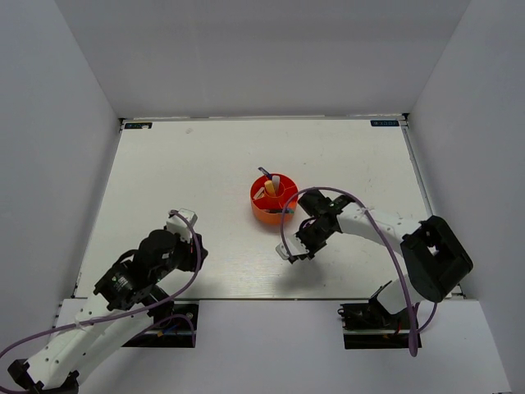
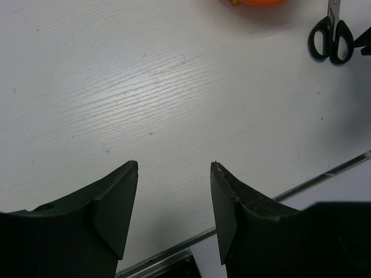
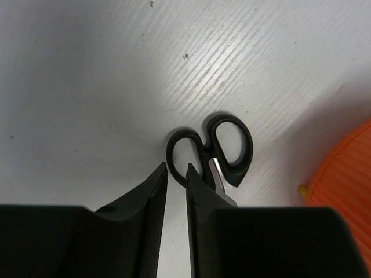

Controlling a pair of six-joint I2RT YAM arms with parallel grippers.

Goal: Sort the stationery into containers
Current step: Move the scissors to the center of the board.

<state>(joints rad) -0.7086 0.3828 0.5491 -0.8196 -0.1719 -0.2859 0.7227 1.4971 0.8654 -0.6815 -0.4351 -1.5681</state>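
Just short of the middle of the white counter point(image 1: 180, 164), the round orange-red tub point(image 1: 264, 218) stood with a yellow highlighter point(image 1: 272, 187) upright inside it and a blue pen point(image 1: 265, 173) leaning out toward the far edge. Which compartments they occupied could not be made out.

The right end effector point(image 3: 177, 168) hung low over the counter between the tub and the near edge, pointing toward the left edge. Its fingers were nearly closed, with only a thin slit of white counter showing between them. The black-handled scissors point(image 3: 204, 152) lay flat right at the tips, handle loops outward and the blade running back under one finger. The rim of one loop sat at the slit, but whether the fingers pinched it could not be told.

The left end effector point(image 2: 174, 165) was nearer the near left corner, well apart from the tub. Its fingers were spread wide and held nothing, with bare counter beneath the gap. From its wrist view the scissors and a sliver of the tub appeared far ahead.
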